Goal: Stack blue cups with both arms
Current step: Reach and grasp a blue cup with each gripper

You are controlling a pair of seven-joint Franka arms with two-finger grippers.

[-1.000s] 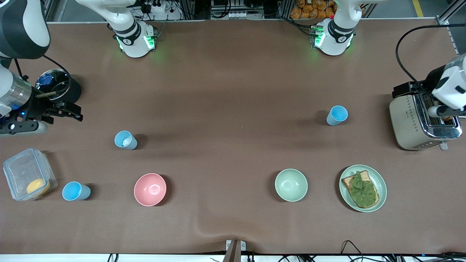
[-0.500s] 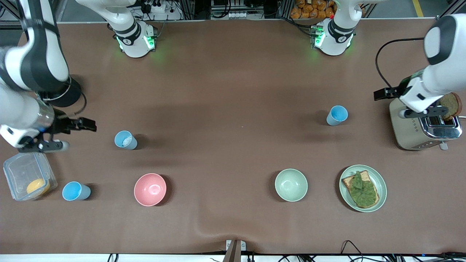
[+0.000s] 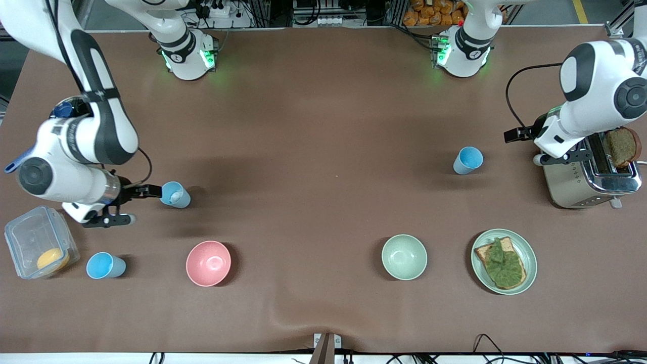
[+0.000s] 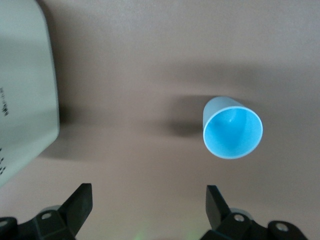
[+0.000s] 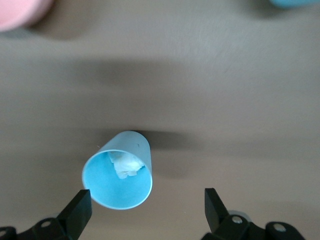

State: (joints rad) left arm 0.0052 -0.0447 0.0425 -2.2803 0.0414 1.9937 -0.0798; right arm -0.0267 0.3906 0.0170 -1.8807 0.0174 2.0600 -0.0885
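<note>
- The right gripper (image 3: 132,205) is well above the right arm's end of the table, its fingers spread wide with nothing between them; one fingertip is above and to one side of the grey-blue cup (image 3: 175,194).
- In the right wrist view that grey-blue cup (image 5: 119,171) stands upright close in front of the right gripper (image 5: 145,207), off-centre toward one finger, with a whitish lump inside it.
- The left gripper (image 3: 528,146) hovers beside the toaster (image 3: 586,174) at the left arm's end of the table, with bread (image 3: 620,147) sticking out of the slot.
- From the left wrist view, the left gripper (image 4: 149,202) is wide open and empty, and the sky-blue cup (image 4: 232,128) stands upright on the brown mat ahead of it, well apart.
- That sky-blue cup (image 3: 467,160) sits between the toaster and the table's middle.
- A third blue cup (image 3: 104,266) stands nearer the front camera, between a clear lidded container (image 3: 40,248) and the pink bowl (image 3: 208,263).
- The pale green bowl (image 3: 404,257) sits beside a plate of toast with greens (image 3: 504,261).
</note>
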